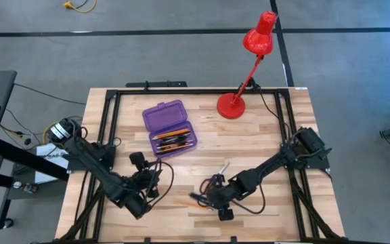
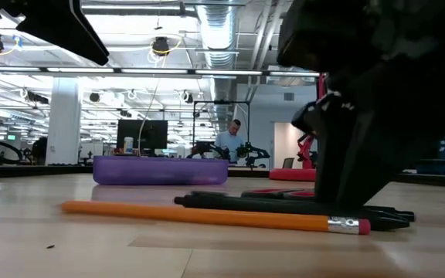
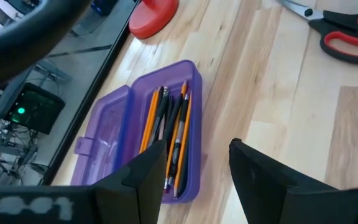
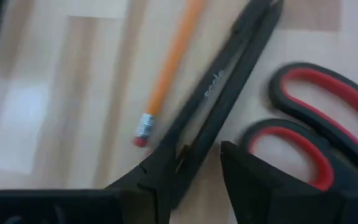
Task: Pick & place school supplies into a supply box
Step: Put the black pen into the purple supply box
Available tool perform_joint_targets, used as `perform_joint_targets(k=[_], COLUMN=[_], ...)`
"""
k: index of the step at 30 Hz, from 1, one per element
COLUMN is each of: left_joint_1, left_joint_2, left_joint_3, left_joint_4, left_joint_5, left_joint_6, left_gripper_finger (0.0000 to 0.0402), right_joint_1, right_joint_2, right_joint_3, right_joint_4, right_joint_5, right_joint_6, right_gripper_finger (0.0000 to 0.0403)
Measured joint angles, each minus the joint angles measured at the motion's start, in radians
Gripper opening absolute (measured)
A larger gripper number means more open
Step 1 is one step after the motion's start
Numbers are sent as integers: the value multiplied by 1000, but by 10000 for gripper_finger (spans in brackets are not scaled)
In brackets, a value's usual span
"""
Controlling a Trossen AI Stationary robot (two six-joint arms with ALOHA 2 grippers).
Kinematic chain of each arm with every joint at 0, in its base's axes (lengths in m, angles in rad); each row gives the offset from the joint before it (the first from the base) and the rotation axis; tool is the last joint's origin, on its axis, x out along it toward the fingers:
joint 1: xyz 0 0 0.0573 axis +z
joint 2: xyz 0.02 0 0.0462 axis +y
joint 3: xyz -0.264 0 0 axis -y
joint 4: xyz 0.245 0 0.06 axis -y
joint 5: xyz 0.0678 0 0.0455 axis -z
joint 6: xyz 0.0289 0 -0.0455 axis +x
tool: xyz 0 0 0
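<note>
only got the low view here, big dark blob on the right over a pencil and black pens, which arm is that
Observer: The right arm. Its pincer hangs low over a black pen, jaws apart, nothing held.
Operator: anything else lying there
Observer: Red-handled scissors lie right beside that pen, and the orange pencil lies on its other side.
Operator: is the purple box open
Observer: Yes. The purple box has its lid flipped back, with pencils and pens already in the tray.
Operator: left arm
Observer: The left pincer waits open, looking at the box.
</note>
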Motion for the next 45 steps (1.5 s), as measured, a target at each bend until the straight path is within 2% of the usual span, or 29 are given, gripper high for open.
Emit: perform_joint_targets(k=[15,25,28,34,39,45], left_joint_1=[0,0,0,0,1,1], left_joint_2=[0,0,0,0,1,1], left_joint_3=[0,0,0,0,0,0], left_joint_4=[-9,-26,-26,-39,-42,-46], left_joint_5=[-11,-17,-18,-32,-45,-58], left_joint_6=[0,-13,-13,-13,-13,-11], left_gripper_finger=[165,165,165,165,165,165], right_joint_1=[2,-6,-5,1,23,14], right_joint_2=[-9,-9,-10,-12,-16,-63], right_joint_3=[3,2,2,3,5,-5], right_joint_4=[-176,-206,-250,-407,-519,-527], right_joint_5=[93,118,136,185,198,159], right_joint_6=[63,62,91,185,194,190], right_gripper_finger=[115,16,20,63,65,65])
